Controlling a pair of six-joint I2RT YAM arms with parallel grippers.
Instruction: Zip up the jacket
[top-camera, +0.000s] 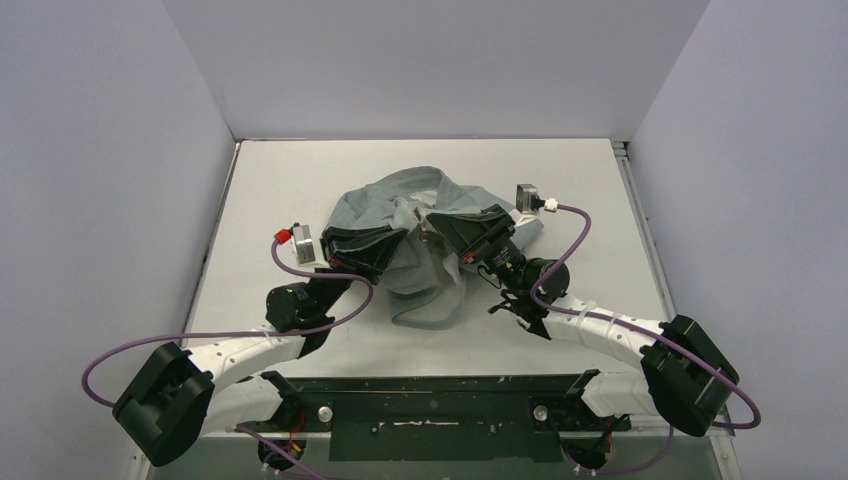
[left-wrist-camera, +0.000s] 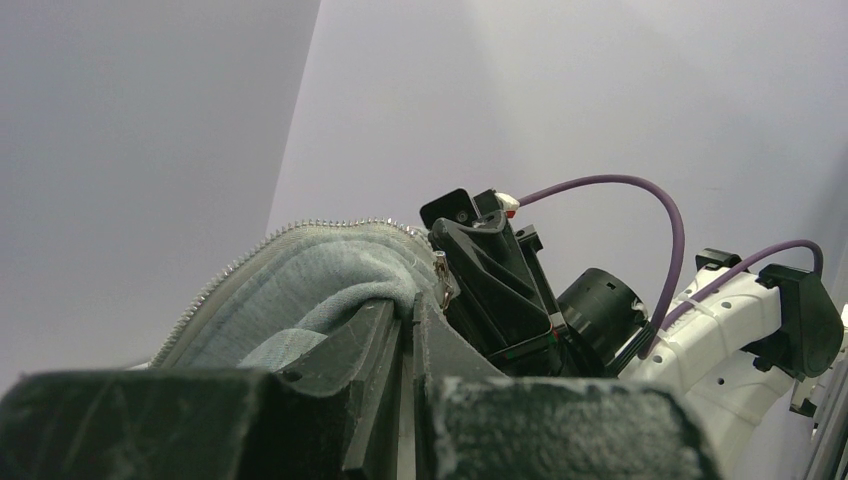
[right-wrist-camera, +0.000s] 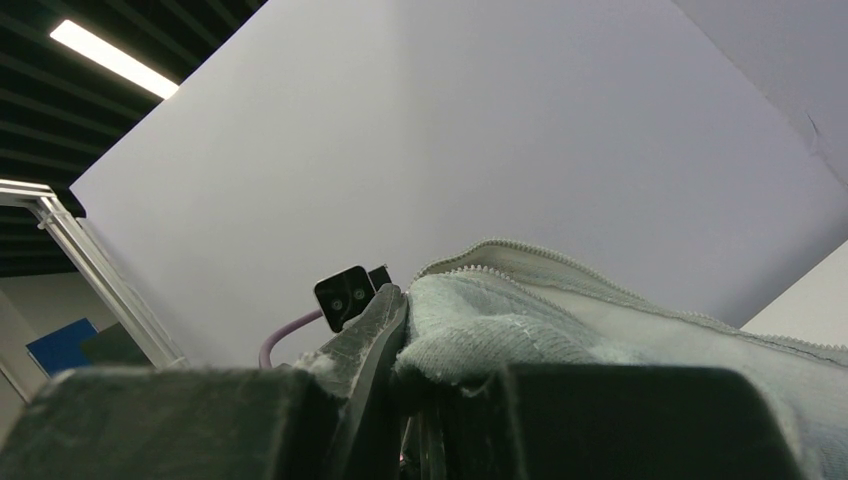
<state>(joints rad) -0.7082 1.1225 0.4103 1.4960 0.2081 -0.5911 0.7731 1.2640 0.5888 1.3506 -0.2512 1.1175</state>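
The grey jacket (top-camera: 395, 205) is bunched in the middle of the table, its front part lifted between both arms. My left gripper (top-camera: 398, 243) is shut on a fold of it, and the right gripper (top-camera: 432, 226) is shut on the fabric close by, facing the left one. In the left wrist view my gripper (left-wrist-camera: 412, 318) pinches grey fabric; the zipper teeth (left-wrist-camera: 300, 228) arc over it and a small metal pull (left-wrist-camera: 442, 282) hangs beside the right gripper's black body (left-wrist-camera: 495, 285). In the right wrist view the gripper (right-wrist-camera: 405, 322) clamps ribbed fabric (right-wrist-camera: 500, 335) under a line of zipper teeth (right-wrist-camera: 530, 252).
Pale walls enclose the white table (top-camera: 290, 180) on three sides. Purple cables (top-camera: 575, 235) loop off both wrists. A dark base rail (top-camera: 430, 400) runs along the near edge. The left wrist's camera (right-wrist-camera: 342, 295) shows just beyond the right fingers.
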